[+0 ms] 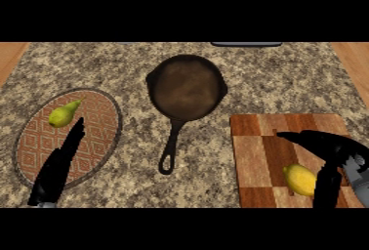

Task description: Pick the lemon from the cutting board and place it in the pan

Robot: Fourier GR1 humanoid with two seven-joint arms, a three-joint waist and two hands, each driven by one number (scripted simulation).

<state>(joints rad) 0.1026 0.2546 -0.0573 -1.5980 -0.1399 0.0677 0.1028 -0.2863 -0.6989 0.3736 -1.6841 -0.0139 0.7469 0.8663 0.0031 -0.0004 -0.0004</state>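
— Where is the lemon?

— On the cutting board, near its lower right part, lying on the wood. The right hand arches over it — fingers reaching left above the board, thumb coming down just beside the lemon, spread apart, not closed round it.

— And the pan?

— In the middle of the granite counter, handle pointing toward the lower edge, nothing inside it, well apart from the lemon.

— The other hand?

— The left hand lies over a patterned oval mat at the left, fingers straight, pointing up toward a pear on that mat.
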